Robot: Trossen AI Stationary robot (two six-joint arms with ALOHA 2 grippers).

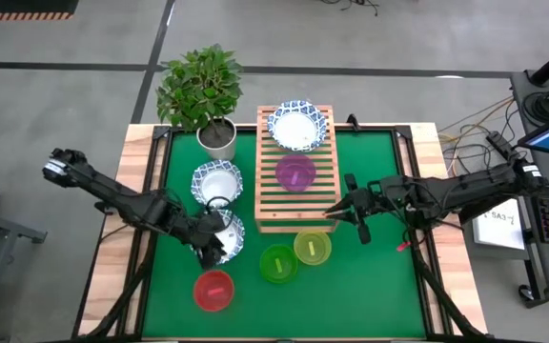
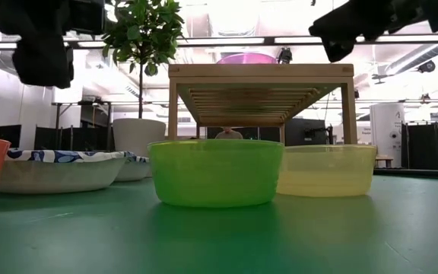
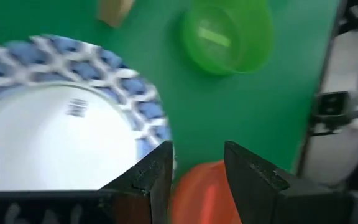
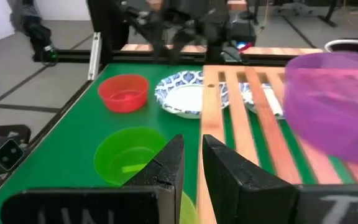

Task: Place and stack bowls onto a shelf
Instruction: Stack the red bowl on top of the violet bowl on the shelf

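Beside the shelf [image 1: 295,181], a potted plant [image 1: 201,95] stands.

Purple bowl [image 1: 295,172], red bowl [image 1: 213,290], green bowl [image 1: 278,263], yellow bowl [image 1: 313,248]; blue-patterned white bowls [image 1: 217,183]; green mat [image 1: 370,276].

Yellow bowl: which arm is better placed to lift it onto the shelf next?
Right. The right gripper, nearly closed, hovers at the shelf edge near the yellow bowl. The left gripper, open, sits across the mat over a white bowl.
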